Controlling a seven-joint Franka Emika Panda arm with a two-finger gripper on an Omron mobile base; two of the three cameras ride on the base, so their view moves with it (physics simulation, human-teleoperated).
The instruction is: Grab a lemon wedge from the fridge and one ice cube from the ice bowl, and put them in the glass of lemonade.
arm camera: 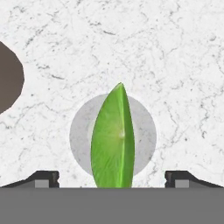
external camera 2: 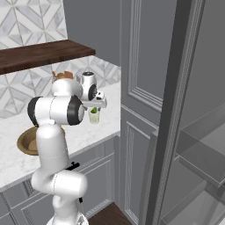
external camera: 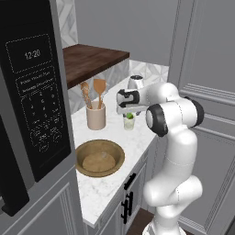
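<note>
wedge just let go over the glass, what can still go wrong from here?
1. The green pointed wedge spans nearly the whole rim of the small clear glass on the white marble counter; it might lodge across the rim instead of dropping in.
2. The open gripper hovers just above the glass; a sideways retreat could tip it, so lifting first looks safer.
3. The shallow round wooden bowl looks empty, so the ice cube may be hard to find.

A beige crock (external camera: 96, 116) of wooden spatulas (external camera: 99, 87) stands on the marble counter (external camera: 133, 142), beside a microwave (external camera: 34, 87), apparently.
</note>
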